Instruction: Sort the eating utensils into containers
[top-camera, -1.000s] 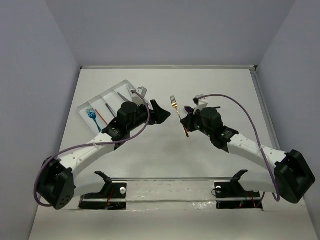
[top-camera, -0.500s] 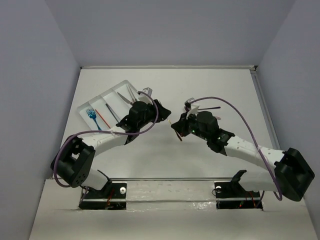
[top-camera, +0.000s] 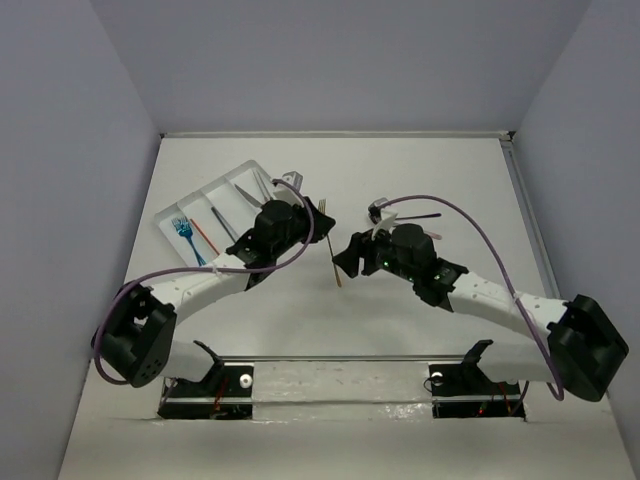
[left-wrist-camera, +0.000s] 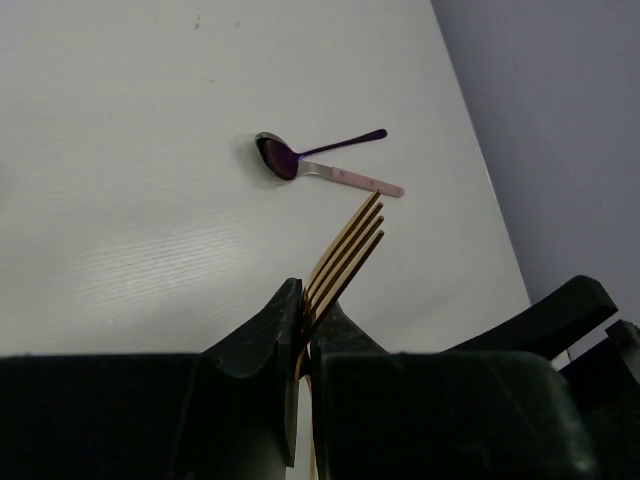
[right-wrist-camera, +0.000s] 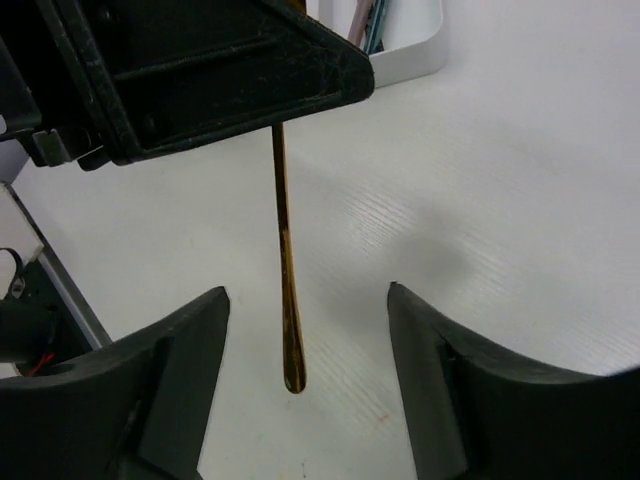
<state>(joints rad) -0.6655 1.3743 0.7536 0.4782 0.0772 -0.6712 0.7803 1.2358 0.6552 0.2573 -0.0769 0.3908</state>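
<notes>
Mid-air, left end effector (left-wrist-camera: 306, 308) grips gold fork (left-wrist-camera: 347, 247) — right end effector (right-wrist-camera: 306, 300) (parted) beside.

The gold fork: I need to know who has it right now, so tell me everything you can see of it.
The gold fork is slender and shiny, metal by its look, with thin tines and a long narrow handle ending in a rounded tip. The left gripper is shut on its neck just below the tines, apparently holding it off the table. Its handle reaches between the right gripper's open fingers, touching neither. It sits mid-table, right of the white tray.
</notes>
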